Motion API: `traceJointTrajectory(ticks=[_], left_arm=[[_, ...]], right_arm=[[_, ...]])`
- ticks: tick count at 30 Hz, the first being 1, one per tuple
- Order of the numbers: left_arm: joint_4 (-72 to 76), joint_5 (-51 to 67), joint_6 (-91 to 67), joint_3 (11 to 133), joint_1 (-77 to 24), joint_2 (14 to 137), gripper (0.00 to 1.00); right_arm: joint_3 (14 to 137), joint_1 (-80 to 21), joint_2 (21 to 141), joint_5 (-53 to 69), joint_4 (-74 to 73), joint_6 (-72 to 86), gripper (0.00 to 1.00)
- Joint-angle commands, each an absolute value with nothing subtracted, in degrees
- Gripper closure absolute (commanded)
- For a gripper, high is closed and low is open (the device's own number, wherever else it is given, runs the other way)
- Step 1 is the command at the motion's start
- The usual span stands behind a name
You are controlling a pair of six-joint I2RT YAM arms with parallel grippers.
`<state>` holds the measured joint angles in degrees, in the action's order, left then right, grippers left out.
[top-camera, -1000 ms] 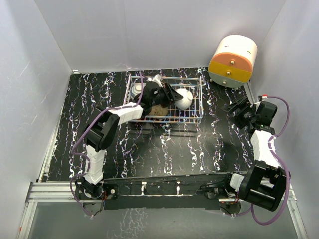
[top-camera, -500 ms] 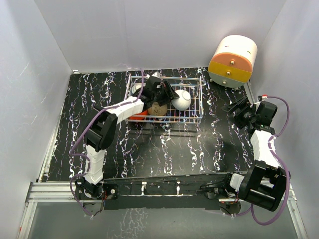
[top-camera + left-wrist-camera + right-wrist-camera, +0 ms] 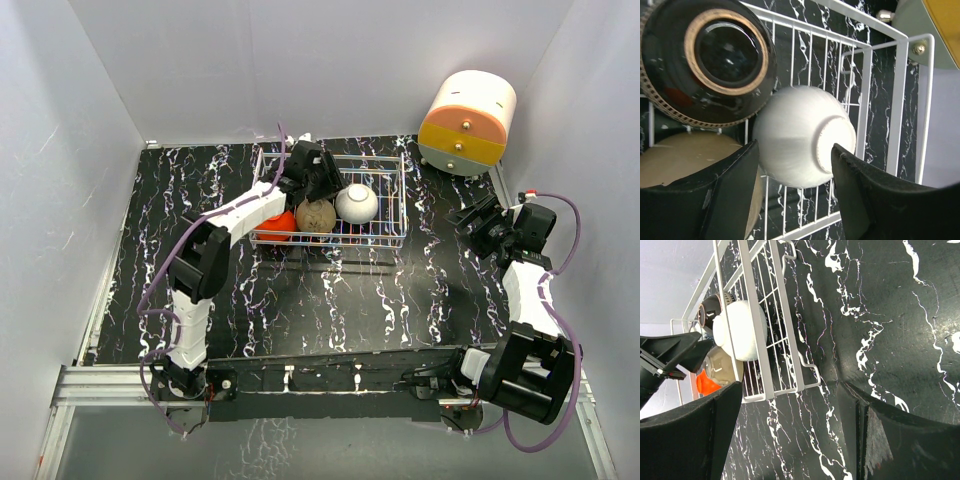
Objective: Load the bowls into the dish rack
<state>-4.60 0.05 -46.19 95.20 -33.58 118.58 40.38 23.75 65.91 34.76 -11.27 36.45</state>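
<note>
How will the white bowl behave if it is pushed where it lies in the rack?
The white bowl lies tipped over, foot ring showing, so it may well roll or rock. Its round, smooth wall looks slippery to grip. It lies close to the black bowl, so a push could knock them together.

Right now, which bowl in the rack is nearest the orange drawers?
The white bowl; the tan bowl, red bowl and black bowl sit farther left.

White wire dish rack (image 3: 403, 196), holding white bowl (image 3: 357, 203), tan bowl (image 3: 316, 215), red bowl (image 3: 280, 224), black bowl (image 3: 707, 57) bottom-up
</note>
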Motion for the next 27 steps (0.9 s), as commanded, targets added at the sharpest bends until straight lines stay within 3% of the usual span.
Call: traceJointTrajectory(ticks=[1, 8, 13, 16, 19, 27], left_arm=[[-8.7, -2.7, -43.1, 97.3, -33.1, 117.4, 0.42], [-9.8, -0.5, -40.0, 99.0, -34.2, 115.1, 0.41], [-15.5, -0.2, -34.3, 104.7, -36.4, 112.9, 0.18], [-19.2, -2.8, -30.0, 106.2, -37.8, 109.8, 0.03], [-22.4, -5.2, -26.5, 105.2, -38.2, 105.5, 0.03], [-28.8, -15.9, -17.5, 93.3, -38.3, 86.2, 0.03]], right_arm=[[40.3, 24.1, 64.5, 35.7, -7.6, 36.7, 0.21], [40.7, 24.1, 63.5, 35.6, -7.8, 36.8, 0.2], [41.7, 23.7, 62.1, 34.9, -9.0, 36.5, 0.18], [43.4, 22.5, 62.9, 34.1, -10.8, 34.9, 0.11], [46.9, 18.9, 63.8, 30.8, -13.8, 32.4, 0.02], [58.4, -2.2, 65.2, 11.2, -21.7, 29.2, 0.01]])
